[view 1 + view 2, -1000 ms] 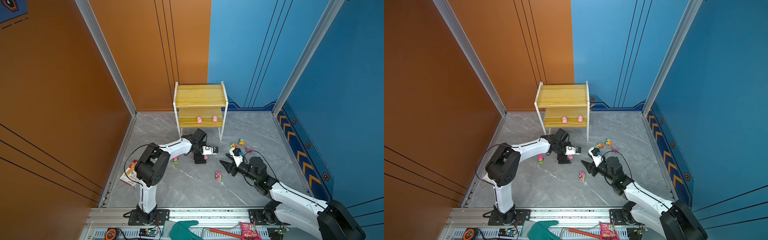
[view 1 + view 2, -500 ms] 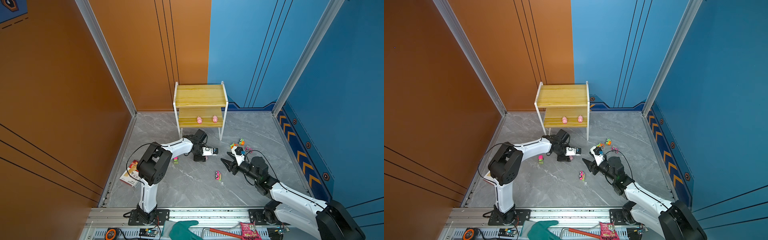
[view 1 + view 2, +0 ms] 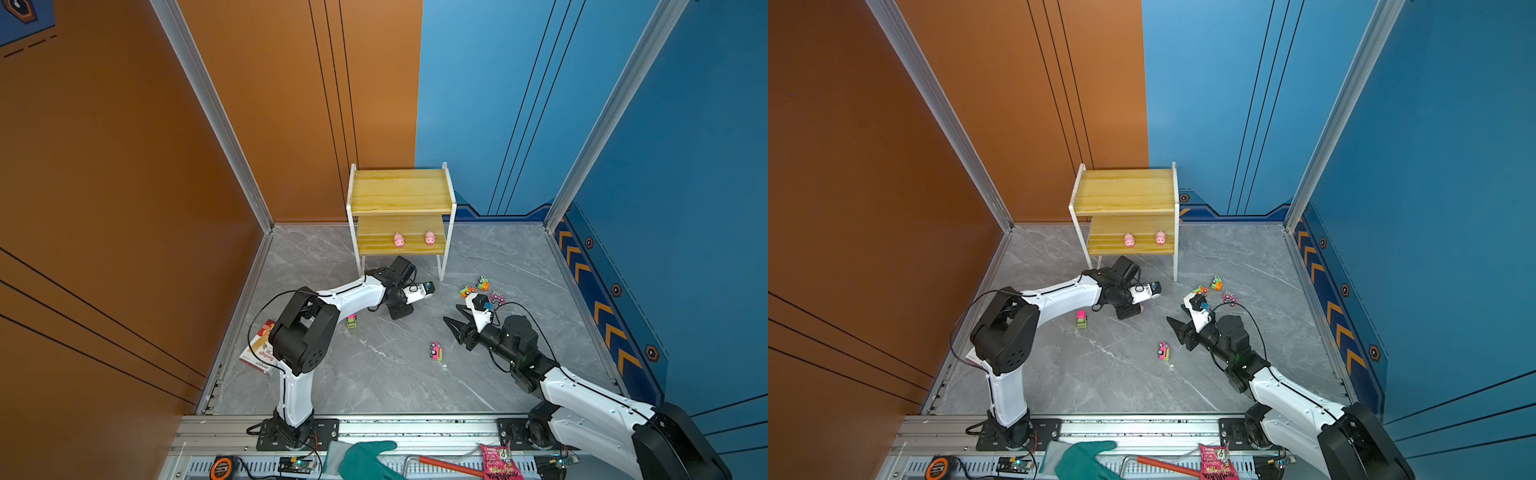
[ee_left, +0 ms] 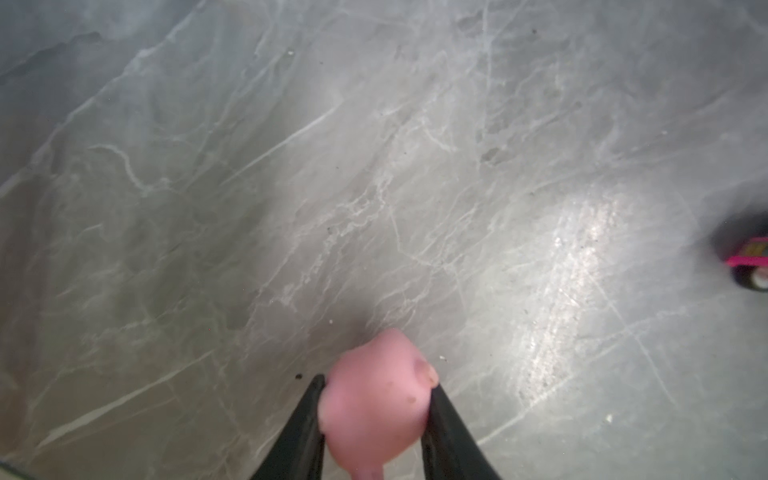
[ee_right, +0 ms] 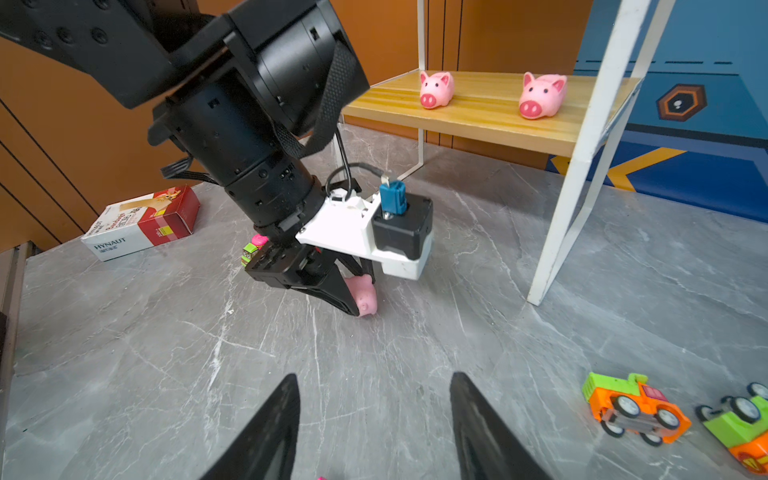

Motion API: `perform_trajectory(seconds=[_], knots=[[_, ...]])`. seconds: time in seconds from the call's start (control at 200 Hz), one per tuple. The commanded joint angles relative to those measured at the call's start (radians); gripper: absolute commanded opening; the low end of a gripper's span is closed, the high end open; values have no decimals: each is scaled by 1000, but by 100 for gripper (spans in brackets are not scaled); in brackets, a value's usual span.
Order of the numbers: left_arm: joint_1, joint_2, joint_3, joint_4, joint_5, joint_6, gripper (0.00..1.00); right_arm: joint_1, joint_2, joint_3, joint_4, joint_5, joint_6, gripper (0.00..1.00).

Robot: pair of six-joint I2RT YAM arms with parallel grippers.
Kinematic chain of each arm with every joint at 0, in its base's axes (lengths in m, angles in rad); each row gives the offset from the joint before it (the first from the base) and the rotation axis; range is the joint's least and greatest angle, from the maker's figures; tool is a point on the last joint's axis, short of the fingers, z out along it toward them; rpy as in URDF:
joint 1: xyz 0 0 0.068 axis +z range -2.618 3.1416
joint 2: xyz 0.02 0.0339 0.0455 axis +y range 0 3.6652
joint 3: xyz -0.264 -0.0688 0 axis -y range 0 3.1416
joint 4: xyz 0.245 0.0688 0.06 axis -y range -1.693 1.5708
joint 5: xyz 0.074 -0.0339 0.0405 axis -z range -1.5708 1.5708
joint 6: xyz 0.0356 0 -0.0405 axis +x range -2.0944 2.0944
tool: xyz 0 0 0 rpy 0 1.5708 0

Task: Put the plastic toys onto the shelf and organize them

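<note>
Grey marble-look floor (image 4: 582, 249) shows a glossy sheen, white veins and one bright glare patch. The pink pig (image 4: 374, 399) looks smooth and matt, like soft rubbery plastic. On the shelf (image 5: 490, 120) the boards show yellow wood grain with a satin finish, and the frame is smooth white-painted metal. The orange truck (image 5: 631, 411) gleams: hard glossy plastic. The box (image 5: 141, 224) is printed cardboard, slightly shiny.

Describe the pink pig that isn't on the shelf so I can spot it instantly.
Find the yellow wooden shelf at the back; just in front of it, the left arm's black end effector points down at the grey surface. The pink pig is pinched between its fingers. Unlike it, the two matching pigs stand free on the shelf's lower board.
</note>
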State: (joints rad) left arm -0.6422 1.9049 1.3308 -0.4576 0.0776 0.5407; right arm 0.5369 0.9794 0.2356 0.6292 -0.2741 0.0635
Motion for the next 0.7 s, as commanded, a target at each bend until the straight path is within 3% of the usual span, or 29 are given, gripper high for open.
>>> perform_trajectory(seconds=[0.0, 0.07, 0.425, 0.696], knots=[[-16, -69, -29, 2, -69, -246, 36, -6, -40, -16, 17, 78, 30, 59], [-27, -96, -47, -4, -85, -340, 40, -10, -59, -19, 8, 100, 40, 59], [-45, -92, -20, -149, -161, -829, 46, -23, -60, -8, -33, 100, 84, 59], [-64, -11, -49, -177, -251, -1033, 46, -23, -48, -9, -13, 92, 95, 59]])
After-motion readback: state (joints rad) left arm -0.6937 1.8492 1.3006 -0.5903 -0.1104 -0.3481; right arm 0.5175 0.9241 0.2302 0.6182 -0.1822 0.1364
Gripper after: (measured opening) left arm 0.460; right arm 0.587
